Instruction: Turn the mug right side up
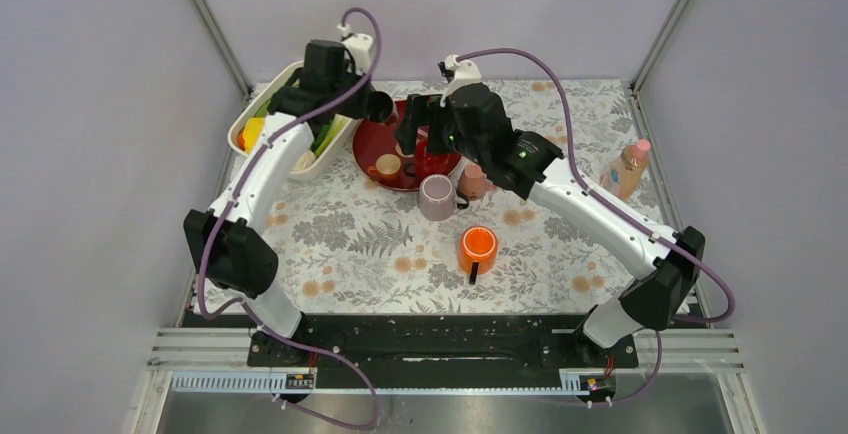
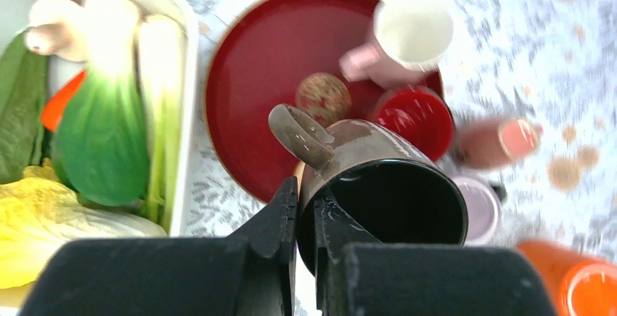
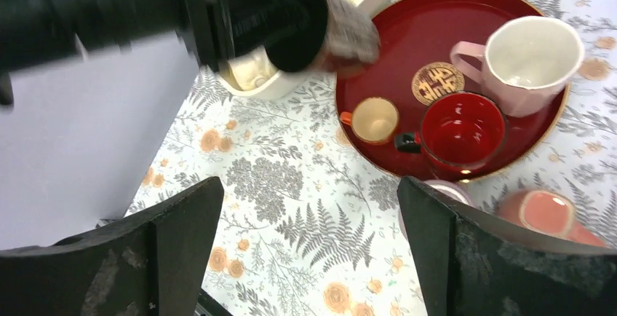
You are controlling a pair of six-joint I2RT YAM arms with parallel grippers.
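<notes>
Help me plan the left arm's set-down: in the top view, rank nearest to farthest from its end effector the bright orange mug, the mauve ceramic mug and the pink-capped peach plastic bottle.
From the left end effector, holding the dark brown mug:
1. Mauve ceramic mug, beside the red round tray.
2. Bright orange mug, mid-table, nearer the bases.
3. Peach plastic bottle, far right edge.

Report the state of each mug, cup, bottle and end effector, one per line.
dark mug: lifted, tipped on its side
left end effector: shut on dark mug's wall
right end effector: open, empty
pink mug: upright, empty, on red tray
red cup: upright, empty, on red tray
orange mug: upside down on table
lilac mug: upside down on table
bottle: upright, capped
</notes>
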